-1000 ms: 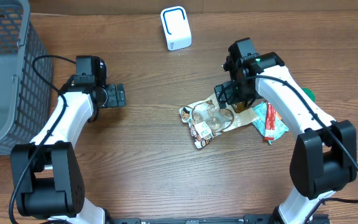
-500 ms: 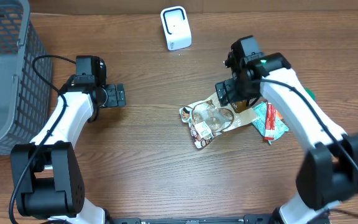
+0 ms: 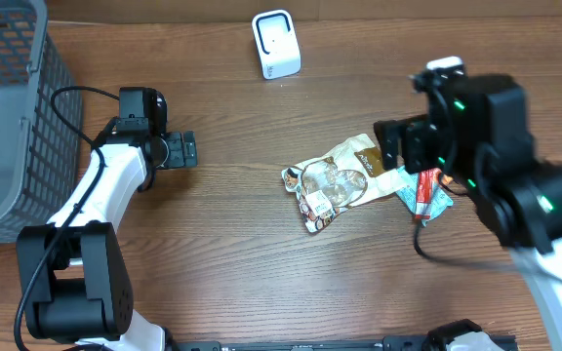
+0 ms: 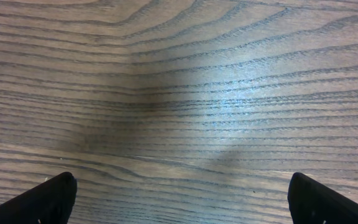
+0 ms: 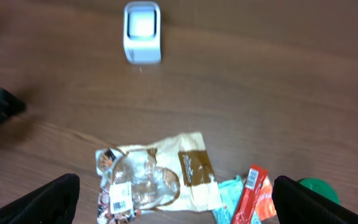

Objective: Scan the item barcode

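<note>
The brown wood-grain table looks smooth, with a faint sheen. The crinkled beige-and-brown plastic snack pouch is glossy. The grey lattice basket looks like matt plastic.

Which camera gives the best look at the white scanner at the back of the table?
The overhead view: the white scanner is whole, sharp and unobstructed there. The right wrist view catches it whole too, but blurred. The left wrist view shows only the wooden table, with no scanner in it.
</note>
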`<state>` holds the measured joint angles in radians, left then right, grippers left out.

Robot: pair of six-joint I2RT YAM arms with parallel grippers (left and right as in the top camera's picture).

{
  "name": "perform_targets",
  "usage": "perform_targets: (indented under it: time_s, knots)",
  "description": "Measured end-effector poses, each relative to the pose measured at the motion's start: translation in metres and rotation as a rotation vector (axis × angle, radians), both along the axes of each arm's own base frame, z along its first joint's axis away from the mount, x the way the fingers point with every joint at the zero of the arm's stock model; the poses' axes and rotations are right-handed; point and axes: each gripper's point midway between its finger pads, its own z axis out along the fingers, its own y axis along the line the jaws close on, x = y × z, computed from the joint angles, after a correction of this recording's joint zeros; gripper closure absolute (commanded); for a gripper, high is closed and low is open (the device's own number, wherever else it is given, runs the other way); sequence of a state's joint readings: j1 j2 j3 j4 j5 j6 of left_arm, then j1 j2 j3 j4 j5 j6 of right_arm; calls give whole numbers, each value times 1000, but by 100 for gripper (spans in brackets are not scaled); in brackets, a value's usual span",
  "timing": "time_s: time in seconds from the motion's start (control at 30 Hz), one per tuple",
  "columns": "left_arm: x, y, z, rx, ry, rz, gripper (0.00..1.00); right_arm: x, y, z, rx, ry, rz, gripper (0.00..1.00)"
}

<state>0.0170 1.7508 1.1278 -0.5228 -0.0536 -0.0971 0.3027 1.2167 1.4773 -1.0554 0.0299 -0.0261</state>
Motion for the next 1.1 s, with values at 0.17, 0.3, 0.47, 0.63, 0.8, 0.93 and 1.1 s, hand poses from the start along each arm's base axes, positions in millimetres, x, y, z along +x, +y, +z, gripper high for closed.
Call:
perform_targets:
  time_s: [0.17,0.3,0.47,0.63,0.8,0.93,1.1]
  knots:
    - [0,0,0,0,0,0,0,-36,-11,48,48,-156,0,0]
    - [0,0,0,0,0,0,0,-73,-23,85,92,-296,0,0]
    - [0,0,0,0,0,0,0,-118,-37,117,138,-440,0,0]
    - [0,0,0,0,0,0,0,-146,-46,128,158,-504,0,0]
    - [0,0,0,0,0,0,0,-169,-53,121,156,-500,0,0]
    - [0,0,0,0,0,0,0,-180,-58,104,135,-446,-11,0]
    - [0,0,0,0,0,0,0,-184,-77,96,85,-430,-113,0]
